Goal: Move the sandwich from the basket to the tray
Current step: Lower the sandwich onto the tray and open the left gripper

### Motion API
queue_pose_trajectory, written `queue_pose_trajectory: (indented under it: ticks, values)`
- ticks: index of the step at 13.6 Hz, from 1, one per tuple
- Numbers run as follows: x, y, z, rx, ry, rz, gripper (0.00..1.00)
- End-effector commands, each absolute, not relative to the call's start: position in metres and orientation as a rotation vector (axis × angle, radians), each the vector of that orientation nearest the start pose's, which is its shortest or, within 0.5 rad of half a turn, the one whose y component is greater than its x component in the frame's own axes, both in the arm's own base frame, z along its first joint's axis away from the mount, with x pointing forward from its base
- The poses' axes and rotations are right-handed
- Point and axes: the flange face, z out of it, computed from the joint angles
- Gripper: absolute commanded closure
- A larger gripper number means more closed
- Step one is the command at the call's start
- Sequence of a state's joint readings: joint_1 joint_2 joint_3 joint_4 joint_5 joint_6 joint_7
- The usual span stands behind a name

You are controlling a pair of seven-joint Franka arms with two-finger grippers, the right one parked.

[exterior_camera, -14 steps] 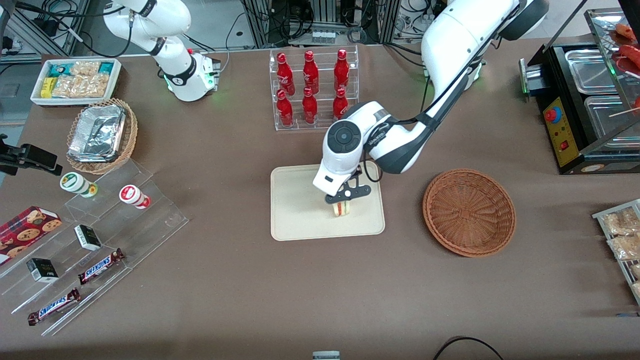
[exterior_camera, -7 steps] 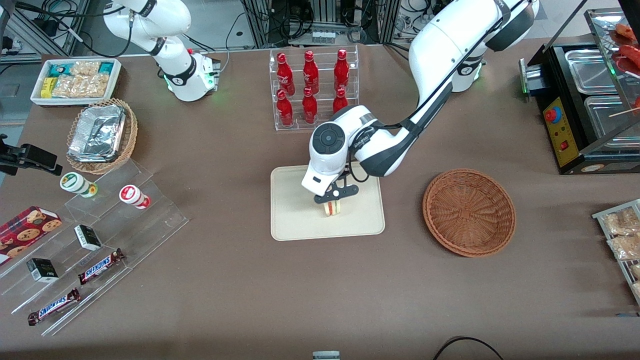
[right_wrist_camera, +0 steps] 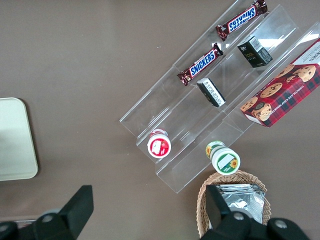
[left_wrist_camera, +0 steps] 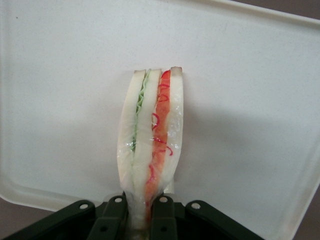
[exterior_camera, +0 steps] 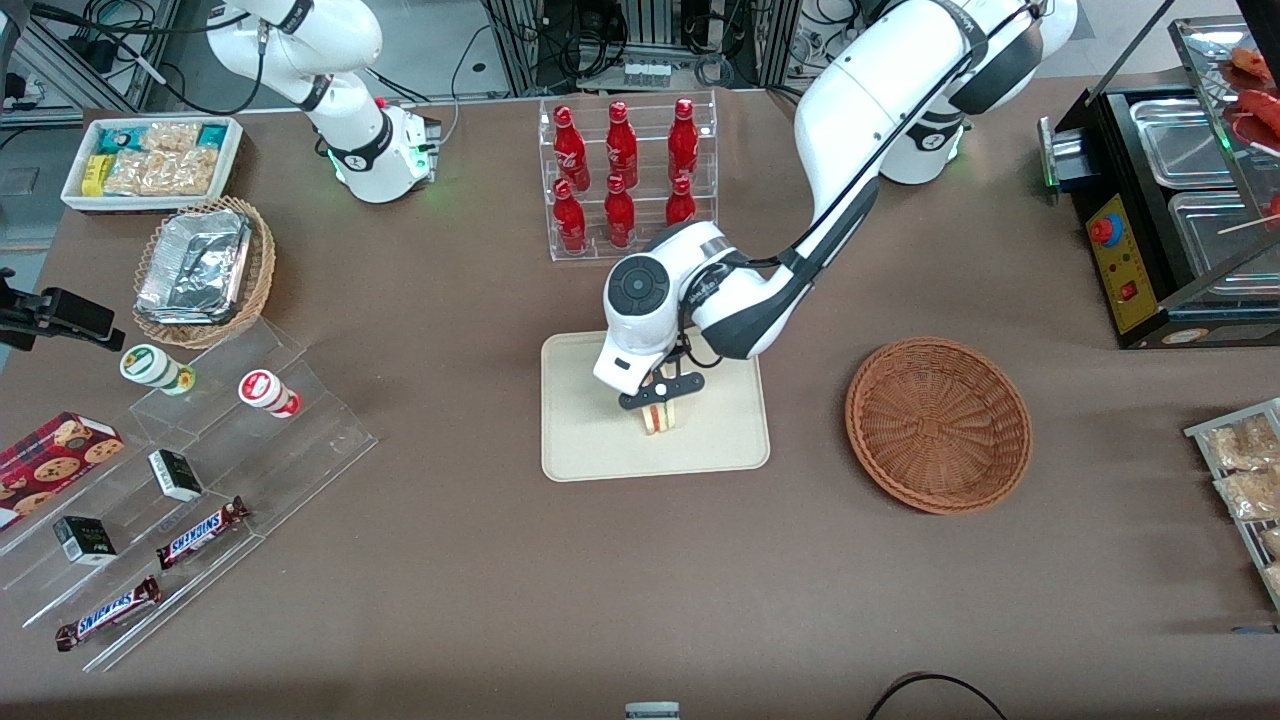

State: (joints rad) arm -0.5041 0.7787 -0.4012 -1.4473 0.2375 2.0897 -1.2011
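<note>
Gripping one sandwich (exterior_camera: 657, 418) (upright), the end effector (exterior_camera: 659, 404) hovers over one tray (exterior_camera: 590, 440).

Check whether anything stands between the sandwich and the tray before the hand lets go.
Nothing visible does. The hand is shut on the sandwich right over the middle of the tray, and the tray surface around the sandwich is bare in the wrist view. The basket lies off toward the working arm's end.

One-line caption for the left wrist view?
Gripper shut on the clear-wrapped sandwich, held over the cream tray.
</note>
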Motion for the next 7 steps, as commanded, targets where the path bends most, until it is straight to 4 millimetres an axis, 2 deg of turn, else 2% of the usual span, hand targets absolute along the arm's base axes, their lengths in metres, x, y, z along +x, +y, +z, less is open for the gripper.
queue_pose_trajectory:
  ticks: [1,2,3,4,7]
  values:
    - [0.4942,-0.5246,0.242,-3.079,-0.434,0.121,1.0]
    - [0.4941,-0.5245,0.2409,-3.078,-0.434,0.123,1.0]
    - [0.4941,-0.5245,0.2409,-3.078,-0.432,0.123,0.53]
    - [0.4946,-0.5244,0.2401,-3.08,-0.409,0.11,0.01]
    - [0.497,-0.5225,0.2485,-3.05,-0.351,-0.002,0.0]
